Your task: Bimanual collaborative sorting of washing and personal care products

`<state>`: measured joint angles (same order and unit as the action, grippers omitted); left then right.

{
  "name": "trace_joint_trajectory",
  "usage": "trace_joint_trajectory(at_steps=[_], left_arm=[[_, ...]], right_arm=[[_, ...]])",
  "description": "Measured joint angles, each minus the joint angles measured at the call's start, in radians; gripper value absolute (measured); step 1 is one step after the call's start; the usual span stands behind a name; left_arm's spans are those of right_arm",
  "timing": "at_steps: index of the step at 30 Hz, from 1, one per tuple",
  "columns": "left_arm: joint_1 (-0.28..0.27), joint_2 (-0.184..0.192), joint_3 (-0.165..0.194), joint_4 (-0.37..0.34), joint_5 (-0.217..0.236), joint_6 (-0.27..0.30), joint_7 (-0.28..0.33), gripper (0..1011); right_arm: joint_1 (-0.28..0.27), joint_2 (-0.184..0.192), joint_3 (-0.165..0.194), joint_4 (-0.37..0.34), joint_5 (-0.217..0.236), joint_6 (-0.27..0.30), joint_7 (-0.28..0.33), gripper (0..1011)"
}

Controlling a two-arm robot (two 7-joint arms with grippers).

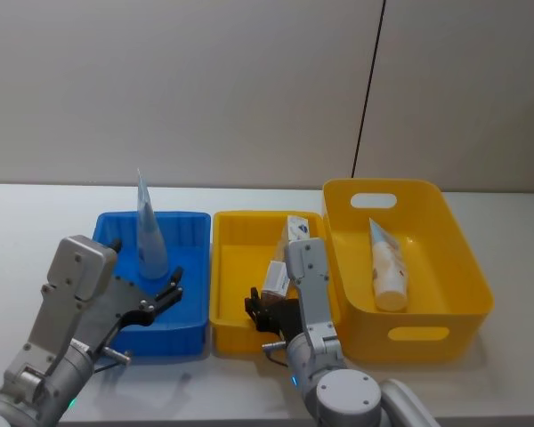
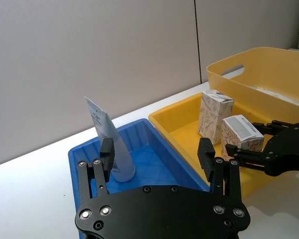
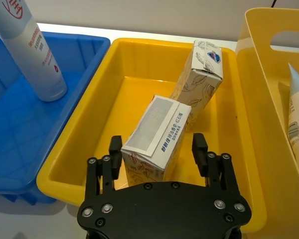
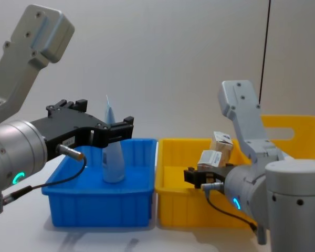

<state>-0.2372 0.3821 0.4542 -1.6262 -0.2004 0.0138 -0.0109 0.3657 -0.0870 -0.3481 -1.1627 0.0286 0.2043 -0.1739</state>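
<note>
Cartons share the shallow yellow tray (image 3: 79,144): the near carton (image 3: 157,137) sits between the right gripper's (image 3: 157,154) spread fingers, apparently untouched, and the far carton (image 3: 197,77) leans toward the tray's back right corner. One tube (image 1: 149,233) stands cap-down in the blue bin (image 1: 191,325), just beyond the open left gripper (image 2: 157,157). Another tube (image 1: 385,264) lies in the deep yellow bin (image 1: 427,334).

Blue bin (image 1: 187,334), shallow yellow tray (image 1: 227,267), deep yellow handled bin (image 1: 454,267) side by side on white table (image 1: 36,222).
</note>
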Motion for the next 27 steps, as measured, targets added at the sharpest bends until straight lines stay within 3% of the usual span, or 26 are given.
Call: trace_joint_trajectory(at_steps=[12,16,27], left_arm=[[0.0,0.0,0.0,0.0,0.0,0.0,0.0,1001],[0.0,0.0,0.0,0.0,0.0,0.0,0.0,1001],[0.0,0.0,0.0,0.0,0.0,0.0,0.0,1001]], right_arm=[[0.004,-0.005,0.001,0.012,-0.003,-0.004,-0.004,464],[0.004,-0.006,0.002,0.013,-0.004,-0.005,-0.004,384],[-0.006,0.003,0.001,-0.018,-0.007,-0.045,0.018,370]])
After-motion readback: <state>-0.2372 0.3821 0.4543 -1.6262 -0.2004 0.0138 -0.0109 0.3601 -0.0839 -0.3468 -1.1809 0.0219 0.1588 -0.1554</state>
